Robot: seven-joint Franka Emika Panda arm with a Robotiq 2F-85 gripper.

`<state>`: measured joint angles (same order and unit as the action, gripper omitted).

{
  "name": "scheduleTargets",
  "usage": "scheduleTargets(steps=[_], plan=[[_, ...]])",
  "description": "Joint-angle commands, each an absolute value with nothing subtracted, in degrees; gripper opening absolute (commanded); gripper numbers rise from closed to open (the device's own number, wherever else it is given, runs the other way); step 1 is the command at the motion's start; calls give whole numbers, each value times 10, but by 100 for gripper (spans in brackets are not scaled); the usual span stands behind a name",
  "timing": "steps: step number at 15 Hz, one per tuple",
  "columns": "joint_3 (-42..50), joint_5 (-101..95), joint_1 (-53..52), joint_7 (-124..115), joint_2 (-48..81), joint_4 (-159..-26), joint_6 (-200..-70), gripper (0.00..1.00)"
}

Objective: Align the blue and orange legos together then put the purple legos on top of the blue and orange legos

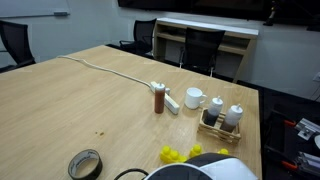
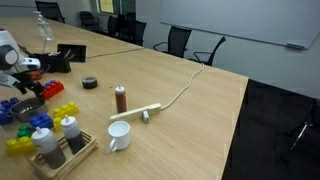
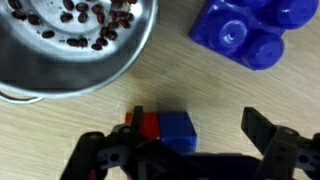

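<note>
Black robot gripper (image 3: pixel 175 140) hung spread wide over the pale wooden table (image 3: pixel 40 130), near the round metal bowl of brown beans (image 3: pixel 125 62) and the big blue plastic brick (image 3: pixel 245 35). Between its jaws lay a small orange brick (image 3: pixel 148 125) touching a small blue brick (image 3: pixel 180 130)

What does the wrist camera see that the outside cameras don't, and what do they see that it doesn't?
Only the wrist view shows the brown beans inside the metal bowl, and an orange lego touching a blue lego between the fingers of the open gripper. Only the exterior views show the white mug, the tape roll, the brown bottle and the office chairs. Both share the wooden table, and the bowl seems to show near the robot in an exterior view.
</note>
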<state>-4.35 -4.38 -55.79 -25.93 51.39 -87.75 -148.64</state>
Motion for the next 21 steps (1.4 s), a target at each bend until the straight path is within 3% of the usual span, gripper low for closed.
scheduleTargets(steps=[1, 21], plan=[[-48, -37, -553, -240, 512, -880, -1496, 100], [-46, -37, -555, -240, 502, -889, -1492, 100]])
